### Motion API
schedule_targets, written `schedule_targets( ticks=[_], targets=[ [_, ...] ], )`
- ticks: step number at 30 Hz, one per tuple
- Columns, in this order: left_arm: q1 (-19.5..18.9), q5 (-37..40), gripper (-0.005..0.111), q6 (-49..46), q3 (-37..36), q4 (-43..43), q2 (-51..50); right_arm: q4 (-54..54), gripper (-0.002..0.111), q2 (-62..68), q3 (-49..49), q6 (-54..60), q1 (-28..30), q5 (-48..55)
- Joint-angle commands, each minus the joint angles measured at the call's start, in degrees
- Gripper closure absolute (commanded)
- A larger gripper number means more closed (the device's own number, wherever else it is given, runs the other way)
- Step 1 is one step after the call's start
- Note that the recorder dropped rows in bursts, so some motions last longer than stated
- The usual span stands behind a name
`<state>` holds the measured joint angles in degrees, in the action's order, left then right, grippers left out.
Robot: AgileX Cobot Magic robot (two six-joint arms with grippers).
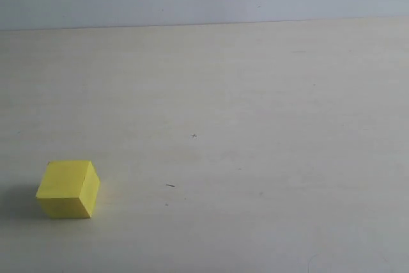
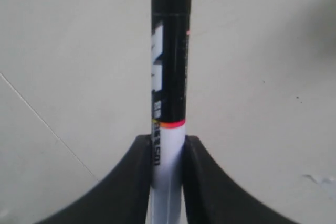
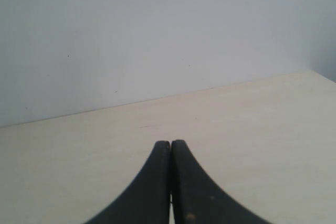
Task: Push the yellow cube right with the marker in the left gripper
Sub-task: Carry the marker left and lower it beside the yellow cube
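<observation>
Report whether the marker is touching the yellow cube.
Apart. The exterior view shows the yellow cube alone on the table; the marker appears only in the left wrist view, clamped in the left tool.

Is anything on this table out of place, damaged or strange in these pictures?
Nothing stands out. The yellow cube sits flat and whole on the table. The marker is held straight in the left gripper. The right gripper is shut and empty.

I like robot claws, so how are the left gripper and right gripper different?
The left gripper clamps a marker; the right gripper holds nothing. The left gripper's fingers sit the marker's width apart; the right gripper's fingers touch. Both have black curved fingers.
</observation>
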<state>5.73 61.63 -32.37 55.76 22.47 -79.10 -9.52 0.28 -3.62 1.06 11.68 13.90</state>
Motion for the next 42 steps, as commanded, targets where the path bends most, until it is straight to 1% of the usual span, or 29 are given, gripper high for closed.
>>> schedule_targets(
  ticks=[1, 3, 4, 5, 7, 8, 11, 13, 16, 22, 28, 31, 33, 35, 40, 42],
  targets=[
    [-1.5, 0.2, 0.107, -21.3, -2.8, -5.4, -1.6, 0.5, 0.108, -0.3, 0.3, 0.5, 0.3, -0.2],
    [-1.6, -0.8, 0.107, -33.0, -4.6, -7.7, -3.0, 0.5, 0.108, -0.3, 0.3, 0.5, 0.3, -0.2],
    [-1.6, -2.3, 0.107, -35.6, -5.4, -8.4, -3.7, 0.5, 0.108, -0.3, 0.3, 0.5, 0.3, -0.2],
    [-1.6, -3.8, 0.107, -36.2, -6.2, -8.5, -4.4, 0.5, 0.108, -0.3, 0.3, 0.5, 0.3, -0.2],
    [-1.7, -7.6, 0.107, -36.2, -8.2, -8.7, -5.9, 0.5, 0.108, -0.3, 0.3, 0.5, 0.3, -0.2],
    [-1.7, -8.1, 0.107, -36.2, -9.0, -9.0, -6.9, 0.5, 0.108, -0.3, 0.3, 0.5, 0.3, -0.2],
    [-1.7, -7.1, 0.107, -37.2, -11.3, -8.8, -9.7, 0.5, 0.108, -0.3, 0.3, 0.5, 0.3, -0.5],
    [-1.7, -8.8, 0.107, -37.2, -11.8, -6.9, -10.9, 0.5, 0.108, -0.3, 0.3, 0.5, 0.3, -0.4],
    [-1.7, -11.3, 0.107, -37.2, -11.8, -7.2, -10.9, 0.5, 0.108, -0.3, 0.3, 0.5, 0.3, -0.3],
    [-1.7, -11.0, 0.106, -37.9, -13.0, -5.6, -10.9, 0.5, 0.108, -0.3, 0.3, 0.5, 0.3, -0.3],
    [-1.7, -15.2, 0.095, -37.1, -15.4, -4.7, -10.9, 0.5, 0.108, -0.3, 0.3, 0.5, 0.3, -0.3],
    [-1.7, -18.7, 0.097, -36.5, -16.0, -4.5, -11.4, 0.3, 0.108, -0.3, 0.3, 0.5, 0.3, -0.3],
    [-1.7, -20.0, 0.102, -34.6, -16.0, -5.5, -11.5, 0.2, 0.108, -0.3, 0.3, 0.5, 0.3, -0.3],
    [-1.7, -19.4, 0.107, -34.4, -16.0, -7.1, -11.5, 0.2, 0.108, -0.3, 0.3, 0.5, 0.3, -0.3],
    [-1.7, -18.3, 0.107, -35.3, -16.0, -6.7, -11.5, 0.2, 0.108, -0.3, 0.3, 0.5, 0.3, -0.3],
    [-1.7, -17.7, 0.107, -37.1, -16.0, -6.7, -11.5, 0.2, 0.108, -0.3, 0.3, 0.5, 0.3, -0.3]
  ],
)
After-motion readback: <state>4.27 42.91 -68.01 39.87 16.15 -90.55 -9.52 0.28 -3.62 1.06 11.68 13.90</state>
